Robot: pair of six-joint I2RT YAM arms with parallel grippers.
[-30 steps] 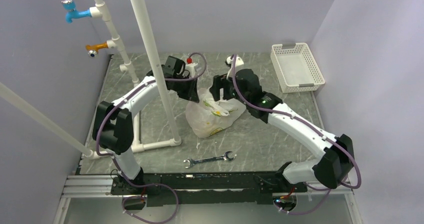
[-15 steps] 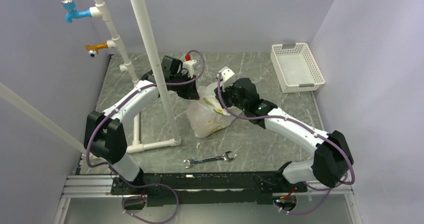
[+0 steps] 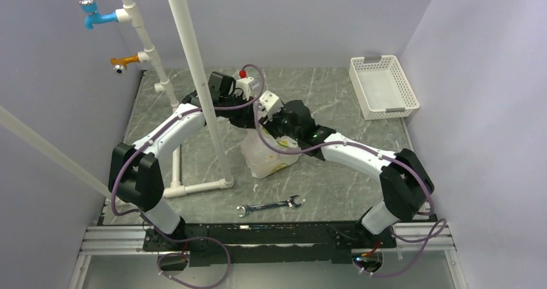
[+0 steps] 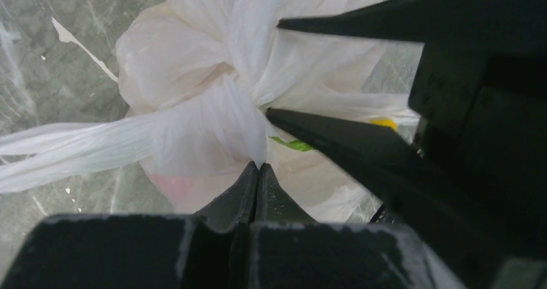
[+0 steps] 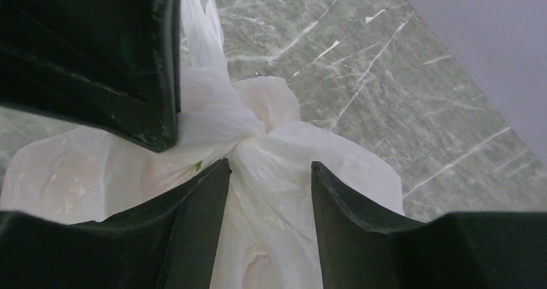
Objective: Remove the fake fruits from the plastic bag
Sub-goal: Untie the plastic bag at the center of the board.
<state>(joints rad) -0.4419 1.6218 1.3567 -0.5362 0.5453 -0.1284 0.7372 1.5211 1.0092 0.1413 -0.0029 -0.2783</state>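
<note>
The plastic bag (image 3: 268, 157), translucent white with yellow and green prints, stands bunched on the table's middle with its top gathered in a knot. It shows in the left wrist view (image 4: 213, 63) and in the right wrist view (image 5: 284, 166). My left gripper (image 4: 258, 166) is shut on a fold of the bag at the knot. My right gripper (image 5: 269, 166) is open, its fingers on either side of the bag's gathered top, close beside the left gripper. A faint pink shape shows through the film; the fruits are otherwise hidden inside.
A white lattice basket (image 3: 383, 86) stands at the back right. A steel wrench (image 3: 271, 206) lies near the front edge. A white pipe frame (image 3: 193, 76) with blue and orange taps rises at the left, close to my left arm.
My right gripper has moved left across the bag's top until it sits against the left gripper. The left arm shifted slightly at first, then held still. The bag has been drawn narrower.
</note>
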